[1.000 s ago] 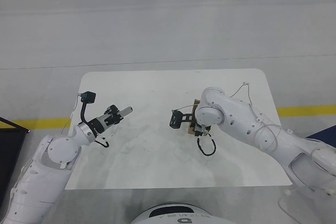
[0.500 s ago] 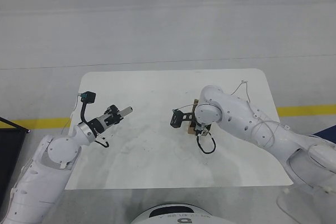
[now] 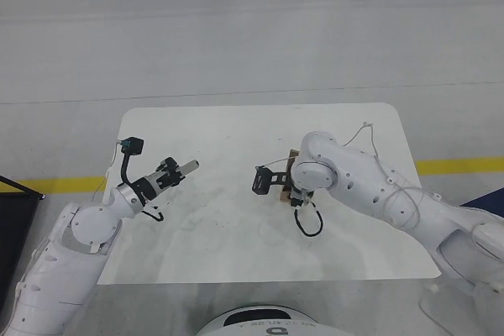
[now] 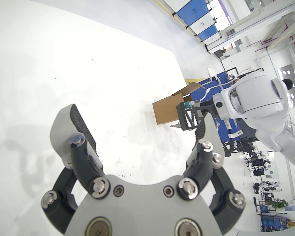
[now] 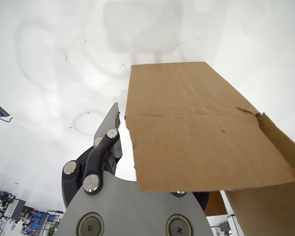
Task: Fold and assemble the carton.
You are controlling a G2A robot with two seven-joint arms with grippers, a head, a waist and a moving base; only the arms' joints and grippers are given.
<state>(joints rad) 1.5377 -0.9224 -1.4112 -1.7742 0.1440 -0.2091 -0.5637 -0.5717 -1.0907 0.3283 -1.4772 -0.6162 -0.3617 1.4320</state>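
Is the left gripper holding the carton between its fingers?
No, the left gripper is open with bare white table between its fingers, and the carton stands farther off on the table.

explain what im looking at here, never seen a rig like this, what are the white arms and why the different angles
This is a robot with two white arms, each ending in a gripper, working at a white table. One picture looks down from above the arms. The other two come from a camera on each wrist. The left gripper is open and holds nothing. The right gripper is right up against a brown cardboard carton, which has one flap sticking up. The pictures do not show whether it actually grips the carton.
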